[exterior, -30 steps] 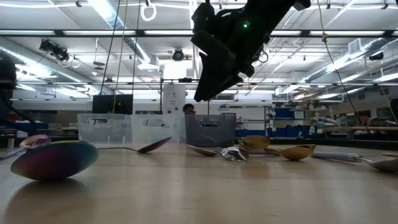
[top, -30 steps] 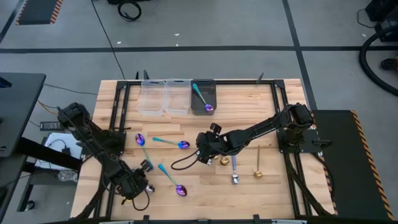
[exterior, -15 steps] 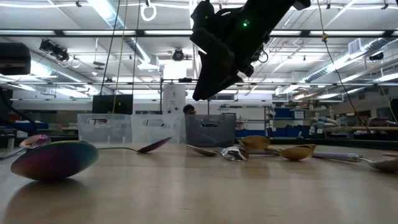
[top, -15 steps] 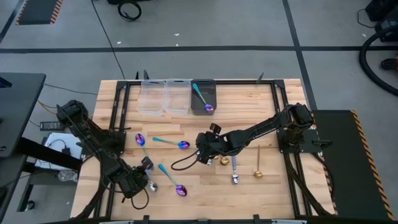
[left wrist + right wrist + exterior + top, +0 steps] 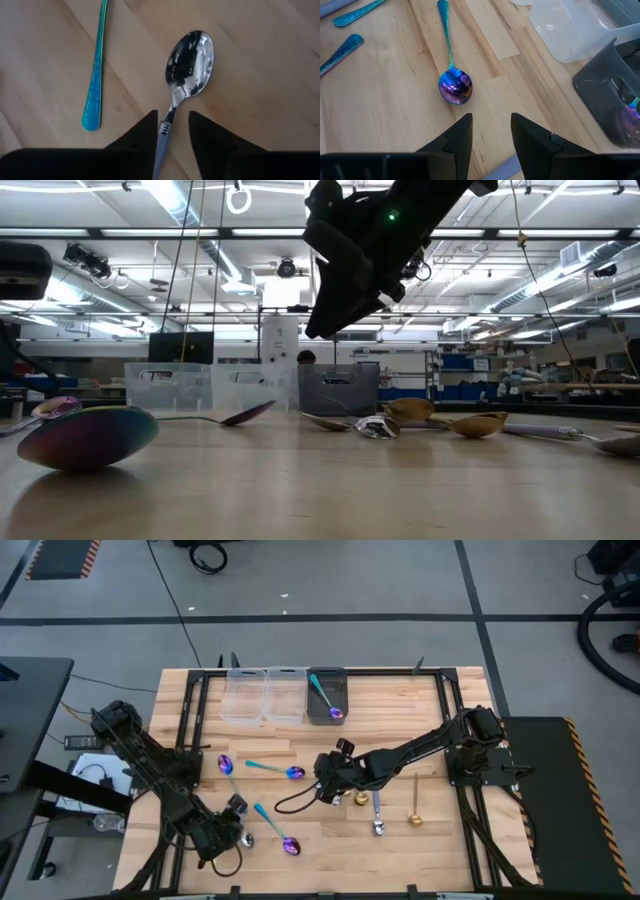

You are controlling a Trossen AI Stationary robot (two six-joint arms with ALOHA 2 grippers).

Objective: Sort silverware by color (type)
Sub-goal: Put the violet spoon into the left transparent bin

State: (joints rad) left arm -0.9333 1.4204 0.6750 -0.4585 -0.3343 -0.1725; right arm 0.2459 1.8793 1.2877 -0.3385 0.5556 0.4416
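Observation:
A silver spoon (image 5: 187, 57) with a lilac handle lies on the table near the front left; it also shows in the high view (image 5: 246, 838). My left gripper (image 5: 172, 132) is open, low over it, one finger on each side of the handle's neck. My right gripper (image 5: 325, 788) is open and empty above the table's middle. An iridescent spoon's purple bowl (image 5: 454, 87) lies ahead of it. More iridescent spoons (image 5: 275, 830), gold spoons (image 5: 413, 800) and a silver one (image 5: 378, 815) lie flat on the wood. One iridescent spoon (image 5: 327, 700) lies in the dark bin. My left gripper's fingers stand on either side of the silver spoon's neck (image 5: 167, 117), coming from above and along the handle. The handle runs close by one finger (image 5: 150, 131), and I cannot tell whether it touches. The spoon lies flat on the table.
Two clear bins (image 5: 262, 695) and a dark grey bin (image 5: 326, 687) stand in a row at the table's far edge. A teal handle (image 5: 95, 75) lies close beside the silver spoon. A black frame (image 5: 450, 730) runs around the work area.
My left gripper has shifted a little toward the table's middle, and more of the silver spoon's bowl shows beside it. My right gripper has barely moved.

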